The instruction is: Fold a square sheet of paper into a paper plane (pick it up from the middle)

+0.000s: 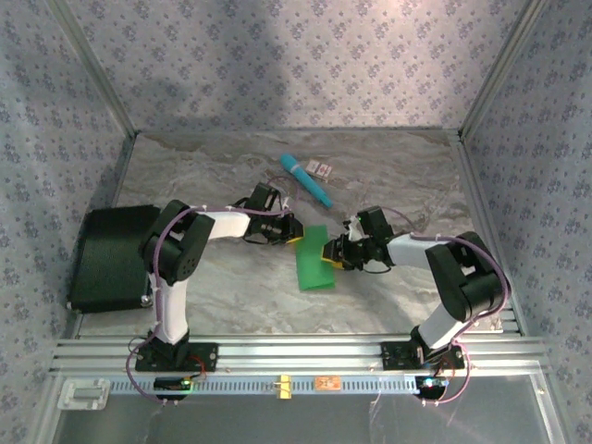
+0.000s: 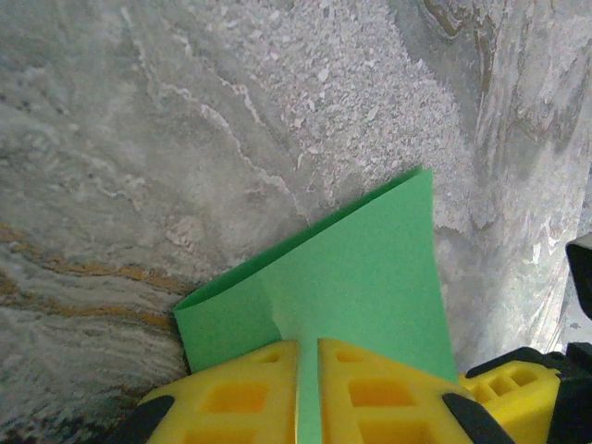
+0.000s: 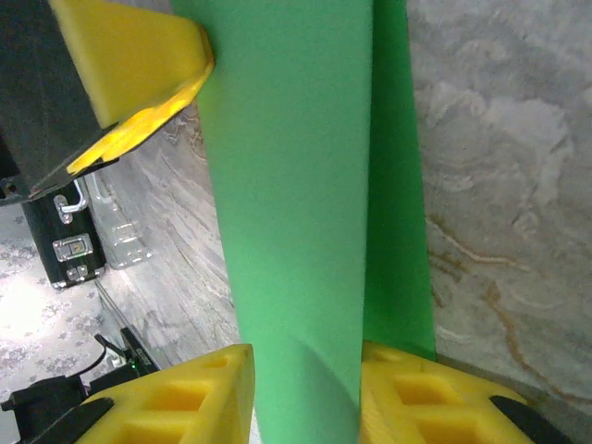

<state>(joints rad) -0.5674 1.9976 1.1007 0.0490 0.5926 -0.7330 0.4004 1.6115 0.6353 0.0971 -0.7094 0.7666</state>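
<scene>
The square sheet of paper (image 1: 314,264) is bright green and doubled over into a loose fold, and it lies between the two grippers at mid table. My left gripper (image 1: 294,236) is at its far left corner. In the left wrist view the sheet (image 2: 361,268) runs into the narrow slit of that gripper (image 2: 308,370), not pinched there. My right gripper (image 1: 331,256) is at the sheet's right edge. In the right wrist view the bowed sheet (image 3: 296,231) fills most of the gap of that gripper (image 3: 305,388), the fingers still open around it. A paper plane is out of view.
A teal stick (image 1: 306,179) lies behind the paper, with a small card (image 1: 320,168) beside it. A black case (image 1: 106,259) sits at the left edge. Patterned walls close in the marble table (image 1: 213,176) on three sides. The aluminium rail (image 1: 296,356) runs along the front.
</scene>
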